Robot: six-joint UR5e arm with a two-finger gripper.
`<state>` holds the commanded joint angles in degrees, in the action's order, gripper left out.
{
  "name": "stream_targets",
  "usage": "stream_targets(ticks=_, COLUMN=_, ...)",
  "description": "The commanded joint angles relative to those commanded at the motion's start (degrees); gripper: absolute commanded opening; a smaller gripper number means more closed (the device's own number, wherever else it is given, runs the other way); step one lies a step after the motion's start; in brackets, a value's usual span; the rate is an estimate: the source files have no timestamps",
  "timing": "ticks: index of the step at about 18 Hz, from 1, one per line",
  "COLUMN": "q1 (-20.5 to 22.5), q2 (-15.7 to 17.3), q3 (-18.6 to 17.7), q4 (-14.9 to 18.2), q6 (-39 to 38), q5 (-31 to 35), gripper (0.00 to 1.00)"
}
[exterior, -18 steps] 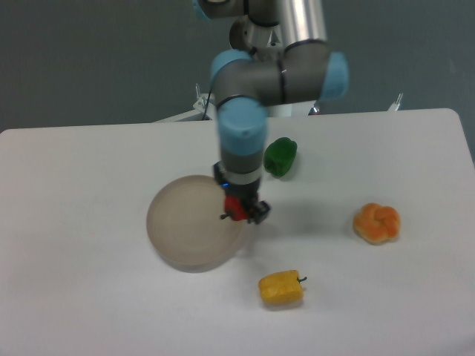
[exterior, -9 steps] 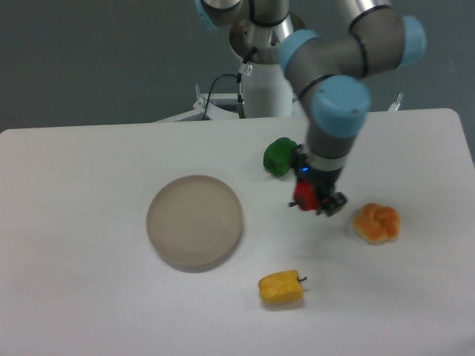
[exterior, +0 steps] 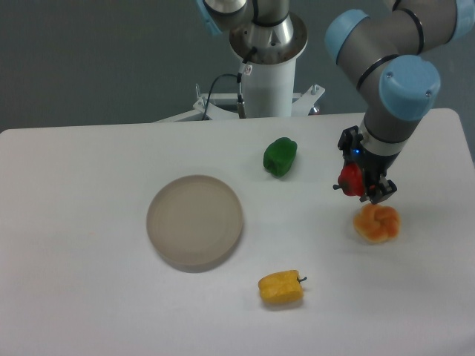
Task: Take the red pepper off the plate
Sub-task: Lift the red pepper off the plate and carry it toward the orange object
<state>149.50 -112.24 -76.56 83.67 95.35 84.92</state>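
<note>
near the table's right edge, gripper (exterior: 363, 180) is gripping the red pepper (exterior: 350, 179)
it is hanging just above the orange pepper (exterior: 376, 223), well apart from the plate (exterior: 194, 222).

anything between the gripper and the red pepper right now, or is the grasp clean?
Nothing visible in between: the gripper is shut on the red pepper and holds it in the air just above the orange pepper. The plate sits bare, well off to the side.

cam: 1 fixed view | front, high, angled down | table (exterior: 89, 311) mid-range
</note>
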Motion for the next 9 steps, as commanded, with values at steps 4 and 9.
stream_targets(ticks=4, q1=0.4, q2=0.1, q3=-0.4, q4=-0.1, q6=0.3, q5=-0.5, gripper=0.25)
stream_targets(ticks=9, q1=0.6, q2=0.3, q3=-1.0, q4=-0.1, q6=0.4, q5=0.8, gripper=0.26)
